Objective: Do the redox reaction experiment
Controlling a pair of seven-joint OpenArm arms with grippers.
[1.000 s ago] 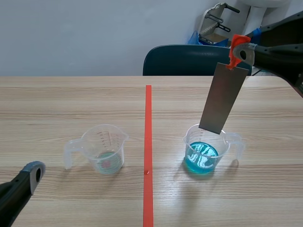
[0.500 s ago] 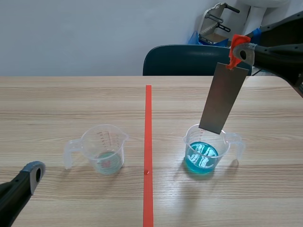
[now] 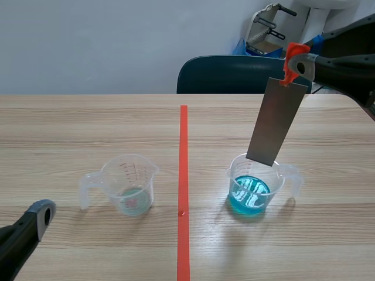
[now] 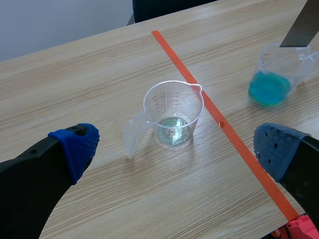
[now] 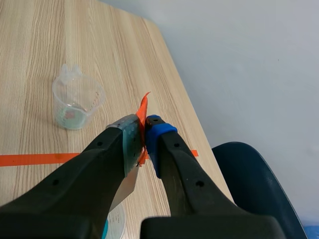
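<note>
In the scene view the metal plate (image 3: pixel 275 123) hangs tilted over the blue-liquid beaker (image 3: pixel 255 188), right of the tape line (image 3: pixel 183 175). The right wrist view shows the right gripper (image 5: pixel 145 134) clenched on its orange tab (image 5: pixel 142 112). The left wrist view shows the left gripper (image 4: pixel 177 151) spread wide, with the clear beaker (image 4: pixel 173 115) ahead of it.

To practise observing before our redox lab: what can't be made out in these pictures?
Scene view: whether the metal plate is inside the blue cup; its edge overlaps the rim.
Left wrist view: metal plate cut off by the edge.
Right wrist view: right gripper largely hides the blue cup.
Markings on the clear cup: too small.
</note>
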